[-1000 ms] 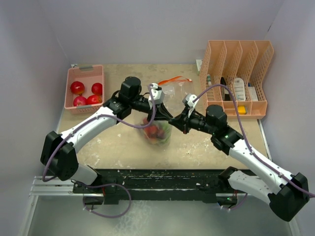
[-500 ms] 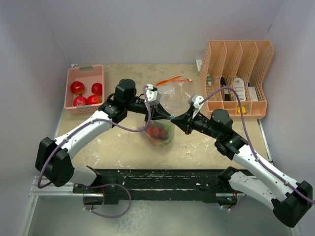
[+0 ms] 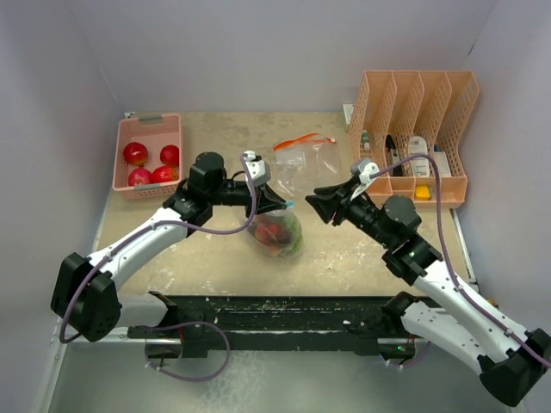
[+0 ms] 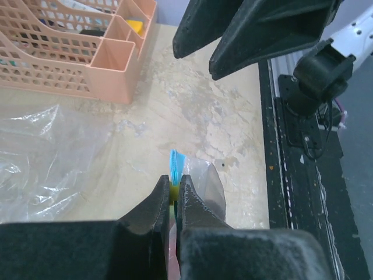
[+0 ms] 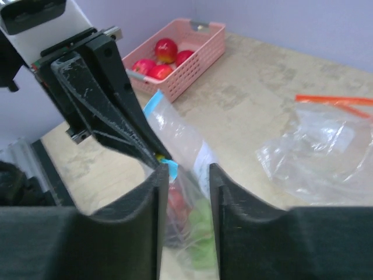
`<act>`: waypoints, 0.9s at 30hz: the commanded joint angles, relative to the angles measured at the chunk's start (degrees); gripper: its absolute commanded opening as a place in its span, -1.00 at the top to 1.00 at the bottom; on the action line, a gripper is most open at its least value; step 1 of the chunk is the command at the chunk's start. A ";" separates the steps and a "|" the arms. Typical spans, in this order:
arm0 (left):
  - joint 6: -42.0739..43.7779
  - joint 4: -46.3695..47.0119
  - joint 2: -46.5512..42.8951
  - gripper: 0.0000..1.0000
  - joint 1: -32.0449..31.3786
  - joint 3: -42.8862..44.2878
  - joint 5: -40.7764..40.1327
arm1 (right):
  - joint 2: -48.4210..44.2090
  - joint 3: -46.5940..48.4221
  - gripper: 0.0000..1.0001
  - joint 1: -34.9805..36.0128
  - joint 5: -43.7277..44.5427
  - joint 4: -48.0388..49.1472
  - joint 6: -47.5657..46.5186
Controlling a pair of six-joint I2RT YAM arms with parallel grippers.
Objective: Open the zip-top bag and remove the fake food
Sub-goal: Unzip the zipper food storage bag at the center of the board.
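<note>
**A:** What is hard to see here?

**B:** The fake food (image 3: pixel 274 236) is only a red and green blur inside the bag (image 3: pixel 289 231), near the middle of the table (image 3: pixel 215 129). I can't count the pieces. I also can't tell whether the bag's bottom rests on the table or hangs just above it.

**A:** And the grippers?

**B:** The left gripper (image 4: pixel 173 185) has its fingers pressed together on the bag's blue and yellow zip strip, so the strip's lower part is hidden. The right gripper (image 3: pixel 315 204) has its fingers spread. It grips nothing and sits just right of the bag top, apart from it.

**A:** Any writing?

**B:** There is a pale patch on the bag, but I can't read it. Nothing in the organizer (image 3: pixel 413 129) can be read either.

**A:** What else is around?

**B:** An empty bag (image 3: pixel 308 162) with an orange strip lies behind them, toward the far edge. A pink basket (image 3: pixel 148 129) at the far left corner holds red fruits (image 3: pixel 136 153). The organizer stands at the far right corner, holding a white bottle and something yellow. The left arm's cable crosses in front of the bag.
</note>
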 commanded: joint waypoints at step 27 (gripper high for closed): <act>-12.59 36.70 -5.08 1.00 -8.95 -12.69 -35.81 | 18.22 -6.12 -0.42 1.69 21.15 40.99 43.32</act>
